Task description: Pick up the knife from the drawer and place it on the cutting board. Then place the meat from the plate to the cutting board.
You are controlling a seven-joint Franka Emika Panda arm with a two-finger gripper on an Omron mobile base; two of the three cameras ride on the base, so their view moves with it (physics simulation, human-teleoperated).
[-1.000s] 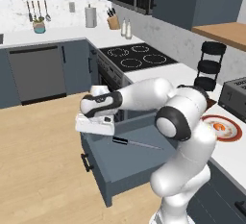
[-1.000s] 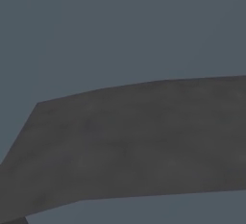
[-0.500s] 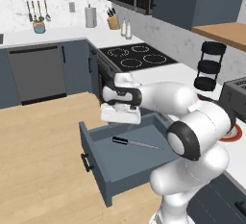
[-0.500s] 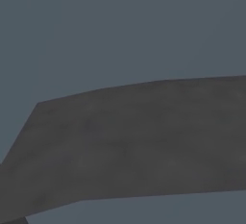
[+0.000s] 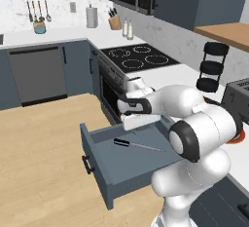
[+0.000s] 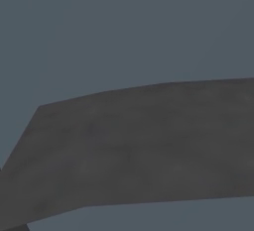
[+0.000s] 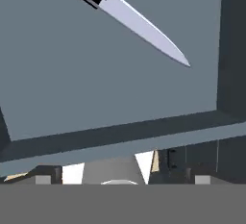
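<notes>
The blue-grey drawer (image 5: 97,160) stands pulled out below the counter, and the knife (image 5: 136,145) lies flat on its floor, black handle to the left. My gripper (image 5: 134,128) hangs over the drawer's back part, just behind the knife and apart from it. In the hand view the knife (image 7: 139,21) crosses the top, blade pointing right and down, above the drawer's inner wall (image 7: 120,139). My gripper (image 7: 122,176) is open, its tips set wide apart and holding nothing. A red sliver of the plate (image 5: 239,136) peeks out behind my arm. The meat and the cutting board are hidden.
A black stove top (image 5: 138,57) and the oven front lie behind the drawer. On the counter to the right stand a black three-tier rack (image 5: 214,67) and a toaster (image 5: 238,94). A grey dishwasher (image 5: 36,75) is at the left, with wooden floor (image 5: 39,162) before it.
My hand has swung right, from over the drawer's front edge to over its back part. The drawer and the knife have stayed where they were.
</notes>
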